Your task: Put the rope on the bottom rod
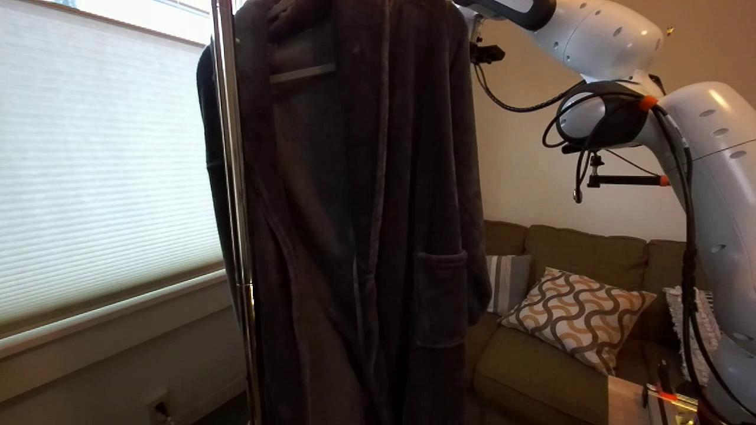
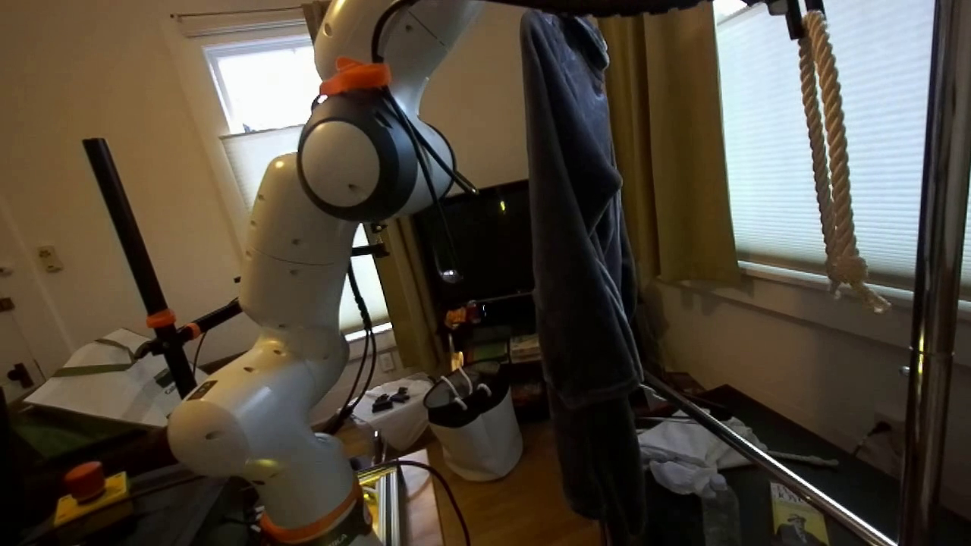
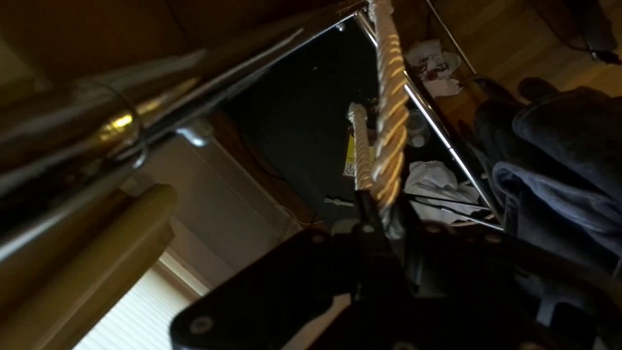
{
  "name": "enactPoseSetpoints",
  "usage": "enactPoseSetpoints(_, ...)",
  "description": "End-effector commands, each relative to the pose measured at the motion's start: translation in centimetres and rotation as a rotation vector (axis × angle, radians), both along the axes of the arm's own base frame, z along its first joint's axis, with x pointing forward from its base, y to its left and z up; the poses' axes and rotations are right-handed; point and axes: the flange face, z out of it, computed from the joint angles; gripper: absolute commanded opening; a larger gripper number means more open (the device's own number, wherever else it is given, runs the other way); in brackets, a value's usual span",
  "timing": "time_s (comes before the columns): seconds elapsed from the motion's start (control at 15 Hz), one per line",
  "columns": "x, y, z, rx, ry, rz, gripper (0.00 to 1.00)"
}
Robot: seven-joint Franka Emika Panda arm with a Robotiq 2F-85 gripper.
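Note:
The rope (image 2: pixel 834 152) is a thick, off-white twisted cord, doubled so two strands hang straight down to a knot in front of the window blind. Its upper end sits between the black fingers of my gripper (image 2: pixel 805 21), which is shut on it. From the wrist view, the rope (image 3: pixel 391 107) runs away from the gripper (image 3: pixel 384 199), with the second strand beside it. A low chrome rod, the bottom rod (image 2: pixel 766 462), slants across near the floor, well below the rope and apart from it. The wrist view shows this rod (image 3: pixel 437 126) too. In an exterior view the robe hides gripper and rope.
A dark plush bathrobe (image 1: pixel 366 177) hangs on the rack beside a chrome post (image 1: pixel 233 147). That post (image 2: pixel 937 227) stands close to the rope's right. White cloth (image 2: pixel 694 462) with a thin cord and a yellow book (image 2: pixel 796 516) lie below. A couch (image 1: pixel 531 354) stands behind.

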Motion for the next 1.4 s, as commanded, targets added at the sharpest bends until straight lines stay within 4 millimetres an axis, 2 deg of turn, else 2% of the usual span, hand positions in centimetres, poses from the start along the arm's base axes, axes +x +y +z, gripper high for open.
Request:
enactPoseSetpoints(0.0,-2.6,-0.3,2.4,-0.03,-0.014,-0.196,0.03)
enactPoseSetpoints(0.07,-3.0,-0.2,2.9,-0.043,-0.022,-0.25,0.03)
enactPoseSetpoints(0.2,-2.5,0.8,3.3,-0.098,-0.031,-0.342,0.03)
enactPoseSetpoints(0.27,-2.6,-0.3,2.8,-0.053,-0.029,-0.259,0.11)
enactPoseSetpoints(0.53,-2.3,0.9,3.1,-0.081,-0.027,-0.315,0.11)
enactPoseSetpoints(0.6,-2.3,0.9,3.1,-0.082,-0.027,-0.317,0.03)
enactPoseSetpoints(0.73,-2.7,1.6,2.6,-0.022,0.007,-0.468,0.03)
enactPoseSetpoints(1.07,-3.4,3.2,1.8,0.086,0.075,-0.698,0.03)
enactPoseSetpoints(1.33,-3.7,5.0,0.1,0.119,0.204,-0.88,0.03)
